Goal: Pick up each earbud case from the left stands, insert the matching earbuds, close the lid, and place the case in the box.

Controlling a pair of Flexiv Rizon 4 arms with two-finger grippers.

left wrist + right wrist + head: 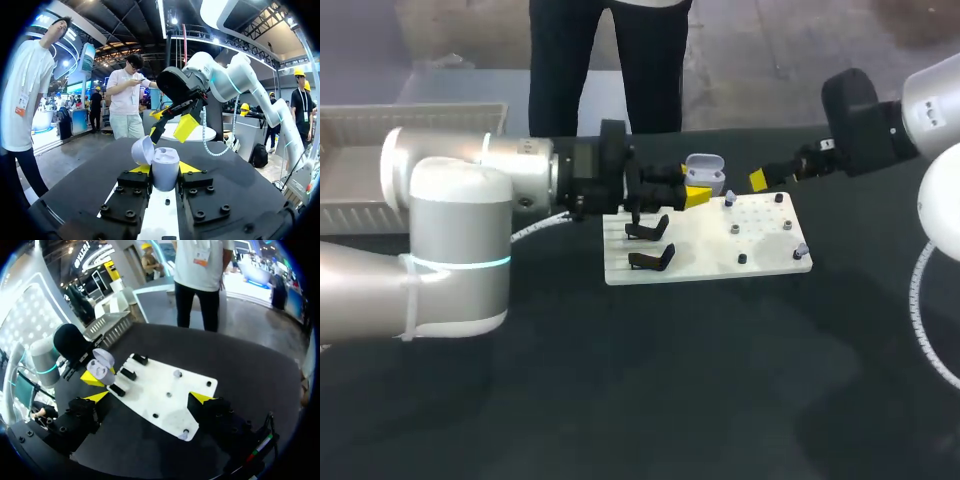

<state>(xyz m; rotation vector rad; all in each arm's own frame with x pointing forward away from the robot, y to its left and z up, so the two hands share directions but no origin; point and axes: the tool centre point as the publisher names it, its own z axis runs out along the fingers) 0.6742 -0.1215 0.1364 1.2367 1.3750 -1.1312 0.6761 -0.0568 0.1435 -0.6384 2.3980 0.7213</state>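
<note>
Holding the earbud case (165,167), lid hinged open, clamped from two sides in the left tool (165,169), raised near the far edge of the white board (705,262). Hovering with the right tool (149,397), fingers spread wide and grasping nothing, above the board's far right part, close to the case. Standing on the board's left part: three black stands (648,228). Resting on the board's right part: small lavender earbuds (730,200), set apart. Sitting on the counter (650,390), well off the board's left side: the white box (420,120).
</note>
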